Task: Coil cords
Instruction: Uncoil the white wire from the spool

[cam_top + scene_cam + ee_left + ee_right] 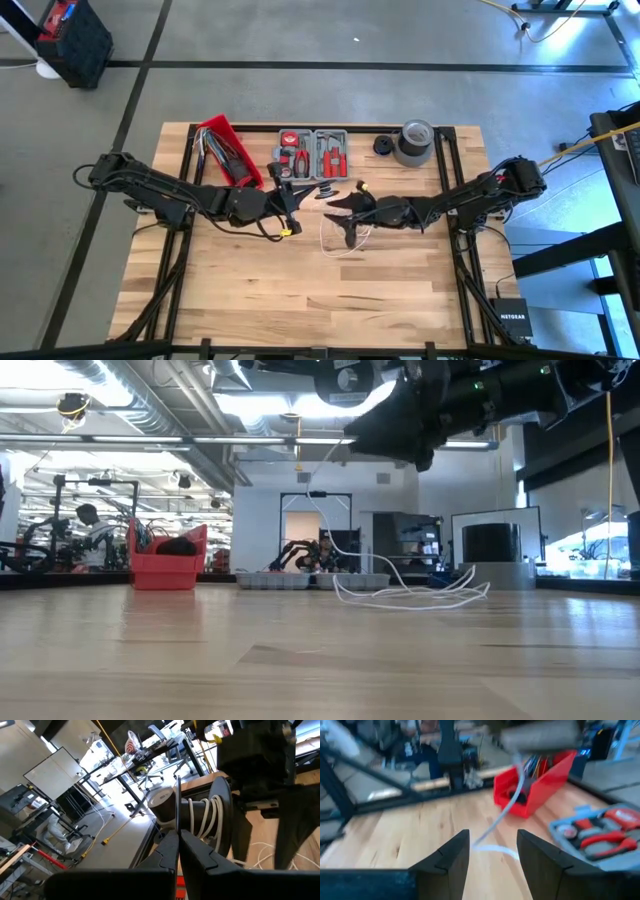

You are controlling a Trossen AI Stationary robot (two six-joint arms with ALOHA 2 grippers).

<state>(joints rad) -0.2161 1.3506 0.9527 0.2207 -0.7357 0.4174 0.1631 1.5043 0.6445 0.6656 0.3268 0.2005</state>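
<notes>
From above, the left gripper (296, 192) and right gripper (345, 215) meet mid-table over the thin white cord (335, 243), loose on the wooden table (300, 300). At table height the cord rises from its heap. The left wrist view shows closed fingers (170, 851) gripping a dark spool (200, 815) wound with white cord. The right wrist view shows its fingers (452, 857) spread, empty, the cord between them

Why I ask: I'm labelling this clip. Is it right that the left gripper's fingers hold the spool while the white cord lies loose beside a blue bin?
Not quite: the bin is red, as the high view shows. The left gripper does hold the spool, and the white cord lies loose on the table.
</notes>
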